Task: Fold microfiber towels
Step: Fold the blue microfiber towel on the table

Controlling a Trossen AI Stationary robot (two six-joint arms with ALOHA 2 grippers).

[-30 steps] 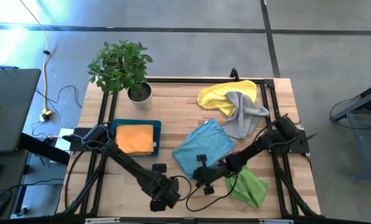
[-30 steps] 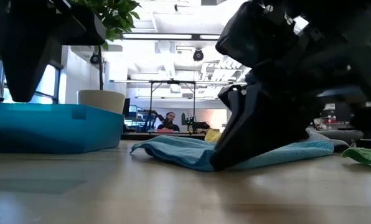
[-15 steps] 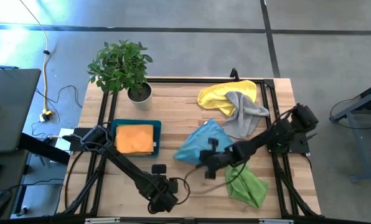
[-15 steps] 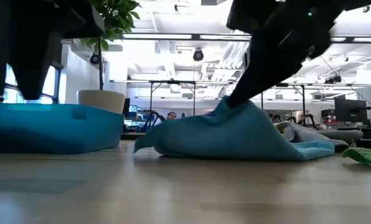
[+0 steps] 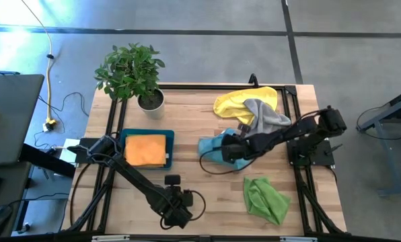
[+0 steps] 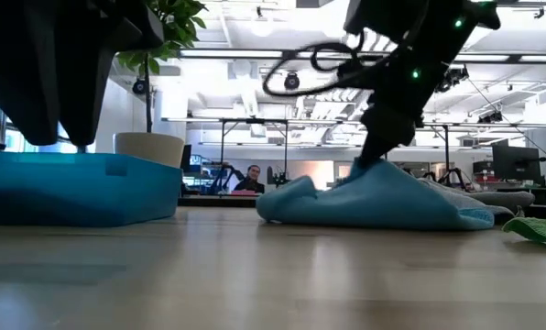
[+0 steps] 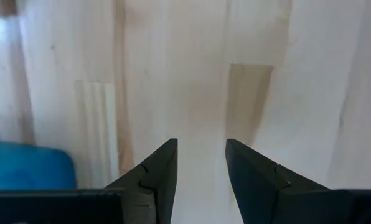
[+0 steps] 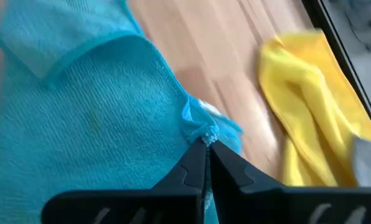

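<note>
Five microfiber towels show on the tabletop (image 5: 187, 114), one of each colour. The light blue towel (image 5: 212, 149) lies bunched near the middle, and the right gripper (image 8: 205, 154) is closed tight on a pinch of its edge. The yellow towel (image 5: 237, 102) lies crumpled near the far edge, with the grey towel (image 5: 262, 116) touching it and draped partly over it. One lime green towel (image 5: 264, 199) lies rumpled near the front edge, well apart from the others. There is one teal tray (image 5: 128, 137), and in it lies the orange towel (image 5: 147, 149), apparently folded flat, though the overhead view is too coarse to be sure. One potted plant (image 5: 132, 70) stands at the far left corner. The left gripper (image 7: 201, 163) hovers over bare wood near the front edge, its fingers parted by a narrow gap and holding nothing.
</note>
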